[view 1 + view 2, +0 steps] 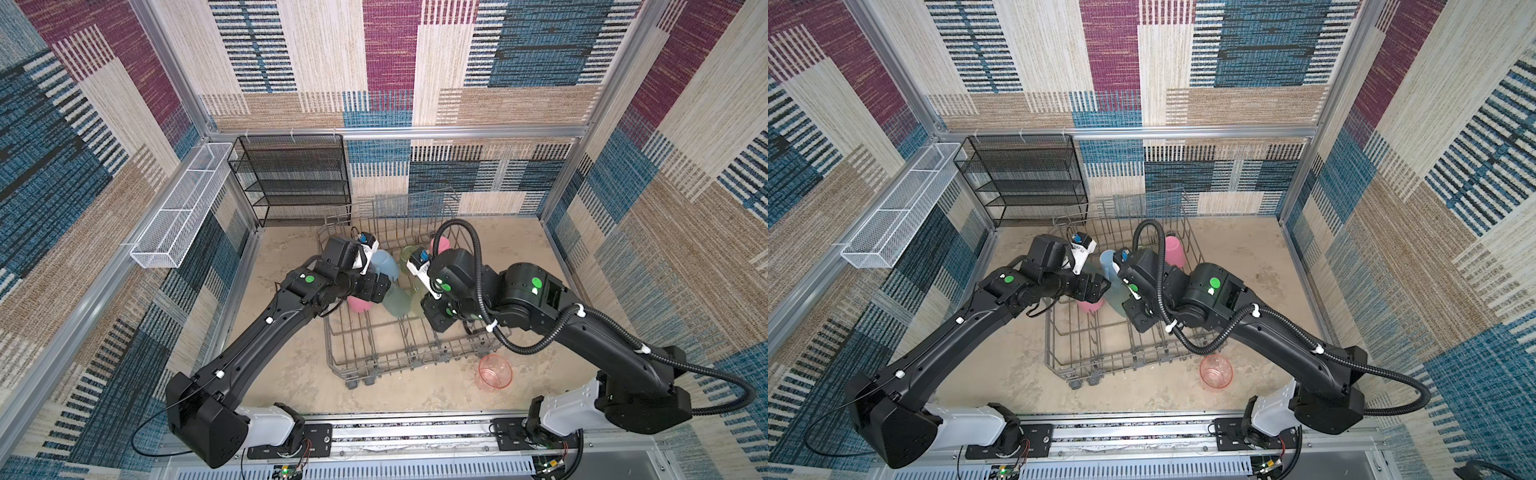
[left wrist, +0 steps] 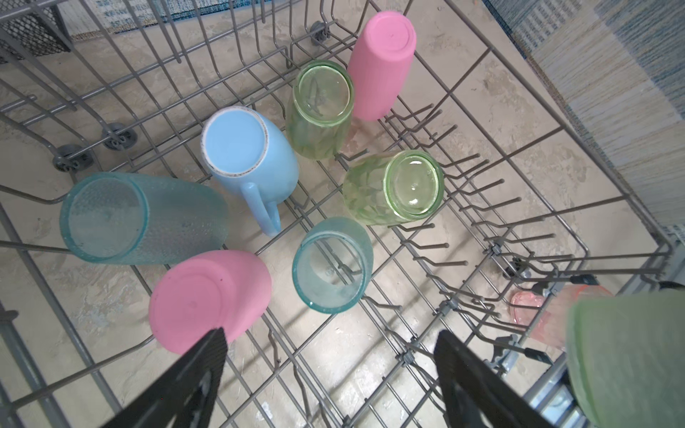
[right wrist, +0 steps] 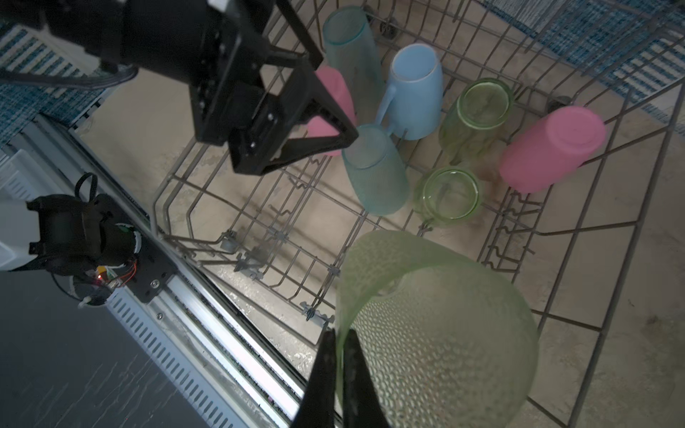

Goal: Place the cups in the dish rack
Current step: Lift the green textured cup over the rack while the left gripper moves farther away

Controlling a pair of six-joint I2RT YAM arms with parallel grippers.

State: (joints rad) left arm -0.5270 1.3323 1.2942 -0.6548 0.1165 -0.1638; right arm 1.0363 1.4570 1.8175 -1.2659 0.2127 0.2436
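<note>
The right hand [image 3: 339, 335] is clenched on the thin wall of a yellow-green dimpled plastic tumbler [image 3: 444, 333], one finger inside the rim and one outside. It holds the tumbler above the near, unfilled part of the grey wire dish rack [image 1: 374, 345]. The left hand [image 2: 330, 333] is spread wide with nothing in it, hovering just over an opaque pink tumbler [image 2: 207, 300] already in the rack.

Seven cups stand base-up on the far rows. There are two pink ones, two translucent teal ones such as the teal tumbler [image 2: 333, 266], two clear green ones and a light-blue handled mug [image 2: 248, 152]. A pink-orange see-through cup [image 1: 494, 372] lies out on the table [image 1: 291, 365], just beside the rack's near right corner.

From where I stand, the job now is seating the held tumbler. Its mouth seems turned toward the wrist, so I'd tip it over first so that it goes mouth-down like the rest. I'd lower it onto the bare tines [image 3: 296, 207] next to the teal and green ones, keeping clear of the left hand nearby. A rim pinch is a loose hold, so I'd go slowly and let go only when the cup sits over a tine.
</note>
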